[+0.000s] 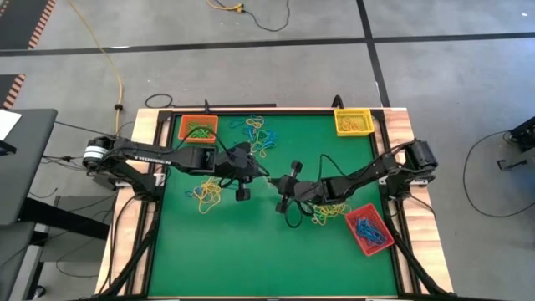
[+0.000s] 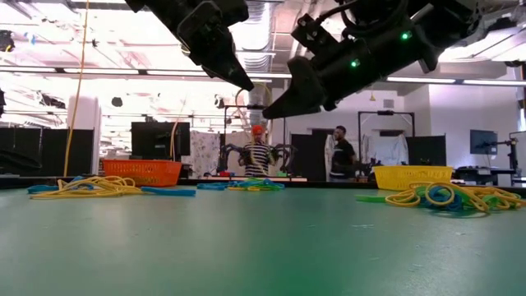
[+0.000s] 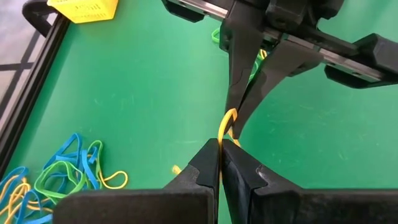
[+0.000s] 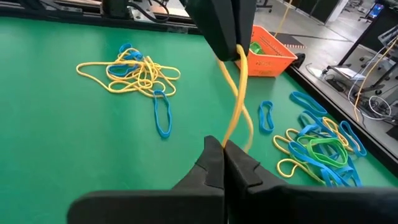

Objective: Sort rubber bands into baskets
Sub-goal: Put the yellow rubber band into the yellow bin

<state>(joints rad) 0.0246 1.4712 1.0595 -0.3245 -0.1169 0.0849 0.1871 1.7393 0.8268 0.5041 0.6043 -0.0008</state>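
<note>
L gripper [image 3: 220, 163] & R gripper [image 4: 222, 157] pinch yellow band [image 4: 236, 102] mid-air

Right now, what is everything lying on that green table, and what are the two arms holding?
Baskets: three; orange basket far left corner, yellow basket far right corner, red basket near right edge.
Rubber bands: many; yellow, blue, green; a pile by the far edge, a yellow tangle left of centre, some beside the red basket.
Yellow band: one, stretched in the air between both tools.
Green table: one.
People: two, in the room behind.
Left tool: shut on the yellow band.
Right tool: shut on it too.
</note>
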